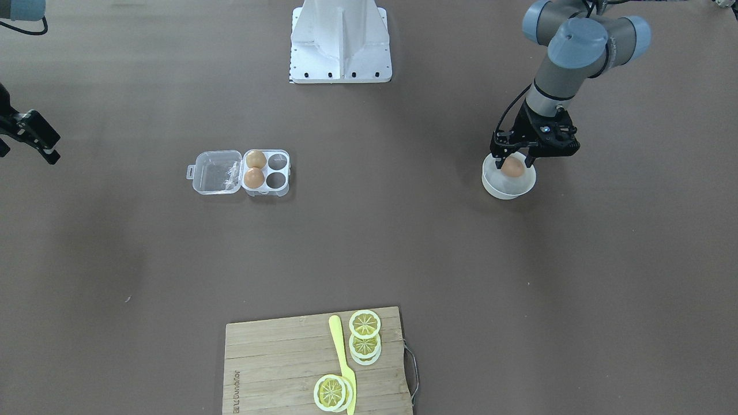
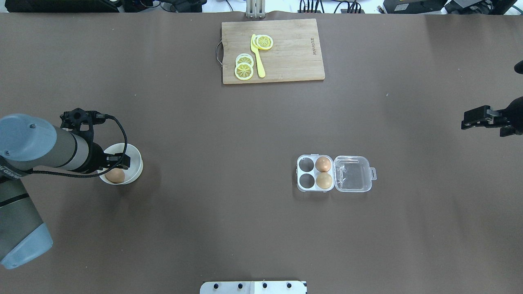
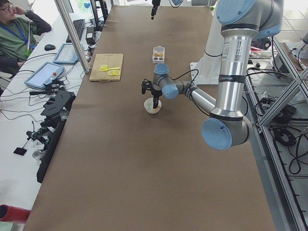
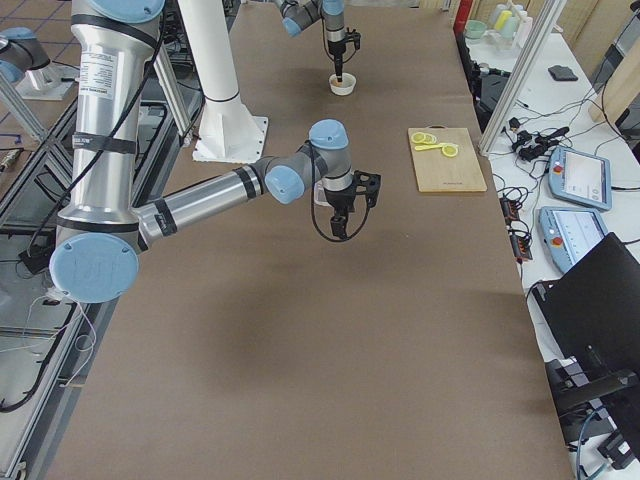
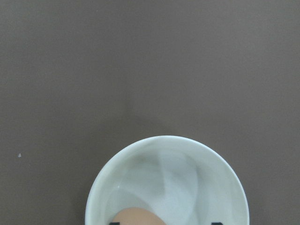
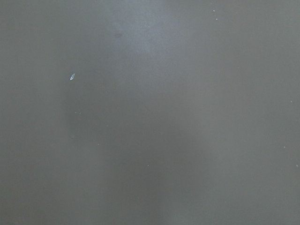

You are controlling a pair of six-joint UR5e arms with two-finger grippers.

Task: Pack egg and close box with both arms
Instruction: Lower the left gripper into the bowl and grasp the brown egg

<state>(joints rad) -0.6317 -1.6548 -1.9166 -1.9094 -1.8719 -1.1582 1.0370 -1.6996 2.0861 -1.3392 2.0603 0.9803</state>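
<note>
One egg point(image 1: 512, 168) | in bowl point(image 1: 499, 188) | between spread left jaws

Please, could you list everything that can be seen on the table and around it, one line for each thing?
table: one, brown, under everything.
eggs: three, tan-orange; two in the box cells beside its lid, one in the bowl.
box: one, clear, mid-table, lid open flat, two cells empty.
bowl: one, white, on the robot's left side.
cutting board: one, wooden, far edge of the table.
lemon slices: several, yellow, overlapping on the board.
knife: one, yellow, on the board.
person: one, seated at the side desk.
robot base: one, white.
left gripper: black, in the bowl, fingers open either side of the egg.
right gripper: black, above bare table.
</note>
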